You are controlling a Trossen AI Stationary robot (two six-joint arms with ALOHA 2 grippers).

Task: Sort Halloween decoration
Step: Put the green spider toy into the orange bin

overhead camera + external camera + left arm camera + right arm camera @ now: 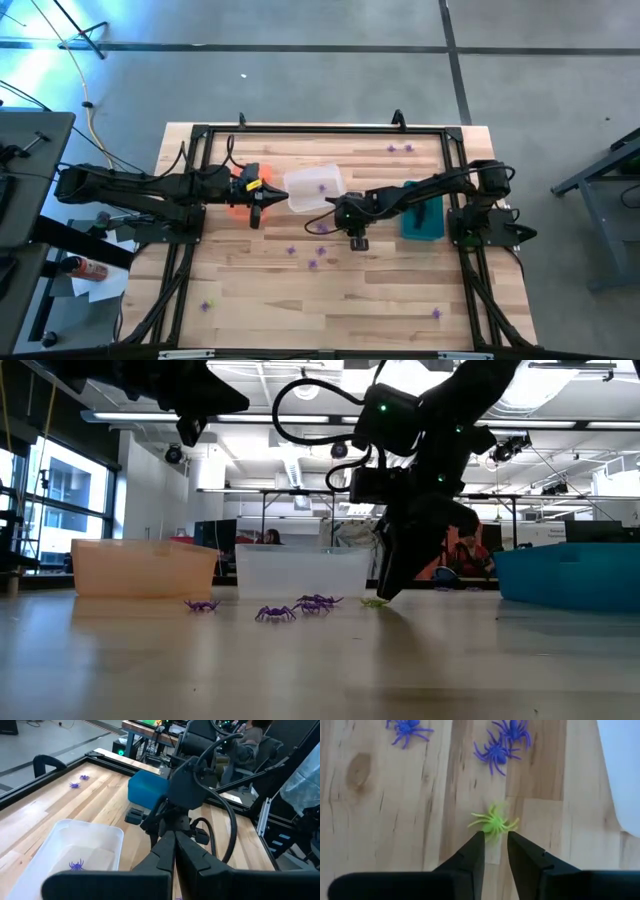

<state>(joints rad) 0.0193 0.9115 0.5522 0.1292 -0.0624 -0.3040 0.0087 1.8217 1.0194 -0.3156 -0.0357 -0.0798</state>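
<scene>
My right gripper (495,844) is down at the table, fingers a narrow gap apart and holding nothing. The yellow-green spider (493,823) lies just ahead of the tips, touching or nearly so, centred on the gap (its body reads a bit wider across than along my approach). I judge a short push fwd, then close. Past it, two purple spiders (496,753); off to the right, the clear bin (314,188). Left gripper (256,196) waits over the orange bin (243,190); fingers look closed, empty.

Bright overhead light – arms backlit dark – background softly blurred.
</scene>
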